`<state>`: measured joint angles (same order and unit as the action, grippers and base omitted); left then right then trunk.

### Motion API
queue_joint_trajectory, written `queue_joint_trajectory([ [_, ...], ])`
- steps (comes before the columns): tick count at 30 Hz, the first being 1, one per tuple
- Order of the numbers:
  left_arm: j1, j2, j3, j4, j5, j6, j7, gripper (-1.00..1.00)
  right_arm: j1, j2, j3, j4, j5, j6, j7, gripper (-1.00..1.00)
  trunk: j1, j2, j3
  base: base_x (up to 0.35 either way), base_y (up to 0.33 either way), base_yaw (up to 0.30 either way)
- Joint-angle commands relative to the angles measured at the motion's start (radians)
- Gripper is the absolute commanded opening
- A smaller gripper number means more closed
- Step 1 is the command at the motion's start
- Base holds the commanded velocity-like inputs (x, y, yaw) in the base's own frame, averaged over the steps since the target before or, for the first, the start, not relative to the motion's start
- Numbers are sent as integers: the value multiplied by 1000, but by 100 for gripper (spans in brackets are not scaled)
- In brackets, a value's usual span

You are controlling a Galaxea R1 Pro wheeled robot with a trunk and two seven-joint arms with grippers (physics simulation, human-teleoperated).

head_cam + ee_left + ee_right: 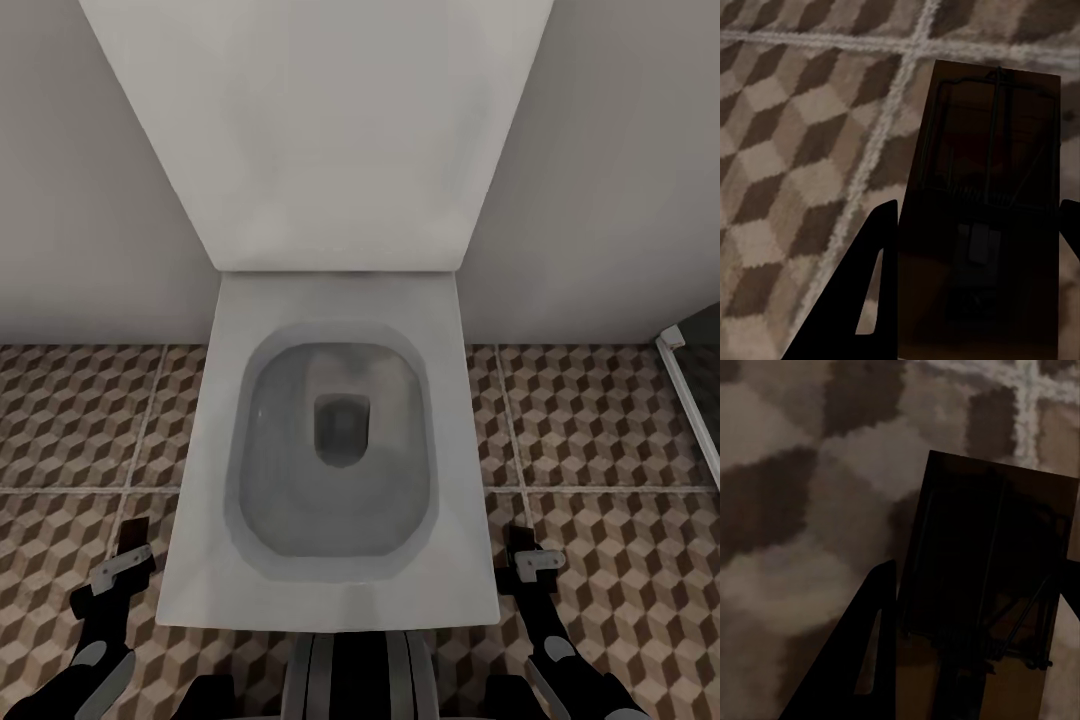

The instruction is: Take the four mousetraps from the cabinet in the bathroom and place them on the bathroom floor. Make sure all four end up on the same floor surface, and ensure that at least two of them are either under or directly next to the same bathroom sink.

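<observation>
- Bathroom floor (600, 420) of cube-pattern tiles, pale walls; white toilet (330, 440) fills frame centre, not the sink.
- Lower left: left gripper (128, 560) low beside the toilet, clamped on a mousetrap (982, 195), seen between its fingers (874, 285) in the left wrist view.
- Lower right: right gripper (532, 560) likewise pinching a second mousetrap (994, 555).
- Each trap's long axis runs along the fingers, projecting out past the tips.
- Judgement: light, stiff slabs; wire parts fragile, so grip by the long edges.
</observation>
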<state>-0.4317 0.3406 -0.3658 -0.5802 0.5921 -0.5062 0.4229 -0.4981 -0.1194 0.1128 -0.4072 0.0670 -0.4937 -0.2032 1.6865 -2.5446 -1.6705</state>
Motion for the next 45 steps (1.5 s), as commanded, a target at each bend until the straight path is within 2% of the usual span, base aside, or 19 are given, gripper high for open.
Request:
queue_joint_trajectory([
  [1,0,1,-9,-1,4,-3,12,-100,0,-1,5,1,5,0,-7,-100,0,0,0,0,0,0],
  [21,-1,1,-7,-1,5,-5,10,-100,0,-1,5,1,5,-2,-7,-100,0,0,0,-19,0,0],
  [24,-1,1,-6,-1,4,-5,16,-100,0,-1,5,1,5,-2,-7,-100,1,-1,-12,0,0,0],
  [36,-1,1,-5,-1,5,-5,16,-100,0,-2,4,1,5,-2,-8,-100,1,-1,-12,0,0,0],
  [39,-1,1,-5,-1,4,-5,16,-100,0,-3,-14,1,5,-2,-8,-100,1,-1,-12,0,0,0],
  [41,-1,1,-5,-1,4,-5,16,-100,0,-3,-46,0,8,-2,-8,-100,1,-1,-12,0,0,0],
  [45,-1,1,-5,-1,4,-5,16,-100,0,-3,-53,0,10,-2,-7,-100,1,-1,-12,0,0,0],
])
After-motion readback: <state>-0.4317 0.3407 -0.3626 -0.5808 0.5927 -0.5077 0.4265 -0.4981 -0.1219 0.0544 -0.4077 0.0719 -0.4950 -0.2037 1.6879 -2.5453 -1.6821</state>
